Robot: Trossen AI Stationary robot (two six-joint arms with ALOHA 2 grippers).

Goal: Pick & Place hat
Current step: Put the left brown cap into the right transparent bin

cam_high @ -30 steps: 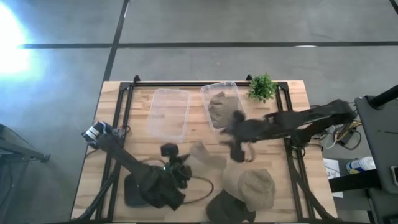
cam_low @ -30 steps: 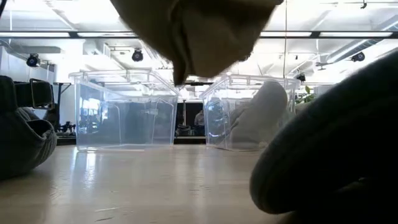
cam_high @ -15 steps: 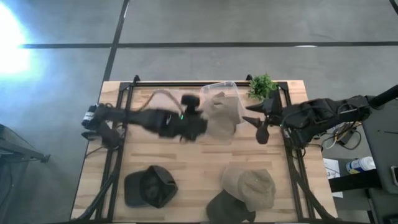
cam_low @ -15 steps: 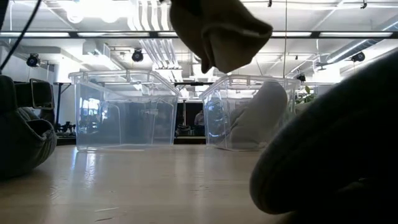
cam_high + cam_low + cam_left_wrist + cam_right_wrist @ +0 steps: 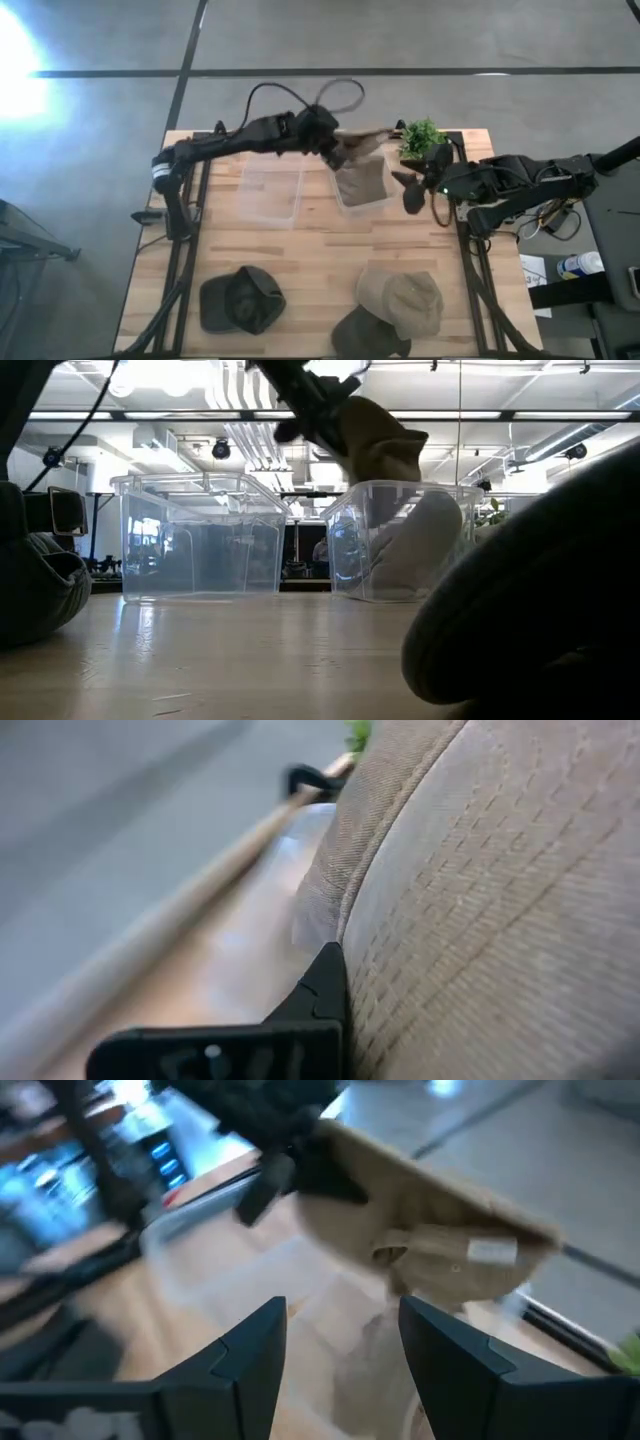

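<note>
A tan hat (image 5: 368, 140) hangs in the air over the far end of the right clear bin (image 5: 372, 200), with my left gripper (image 5: 335, 146) shut on it. In the low view the hat (image 5: 388, 445) hangs just above that bin's rim (image 5: 400, 488). Another tan hat (image 5: 362, 182) lies inside the bin. Beside it, the left clear bin (image 5: 272, 185) holds nothing I can see. My right gripper (image 5: 405, 190) stands open just right of the right bin, touching nothing. The right wrist view shows its fingers (image 5: 345, 1350) pointing toward the carried hat (image 5: 430, 1230). My left gripper pinches the tan hat at one end of its edge (image 5: 318, 1165) between its two fingers, coming from the table's left and slanting down. The hat hangs beside and below the fingers, lifted clear. In the left wrist view its cloth (image 5: 480, 900) lies against one finger (image 5: 322, 992).
At the table's near edge lie a dark hat (image 5: 240, 302) on the left, a tan hat (image 5: 405, 300) on the right and another dark hat (image 5: 365, 335) partly under it. A small green plant (image 5: 422, 140) stands at the far right corner. Bare wood lies between the bins and the hats.
My left gripper has swept from the table's near left toward the far edge and right, rising a little and rolling, carrying the tan hat clear of the table to a spot over the right bin. My right gripper has drawn back from the middle toward the right edge.
</note>
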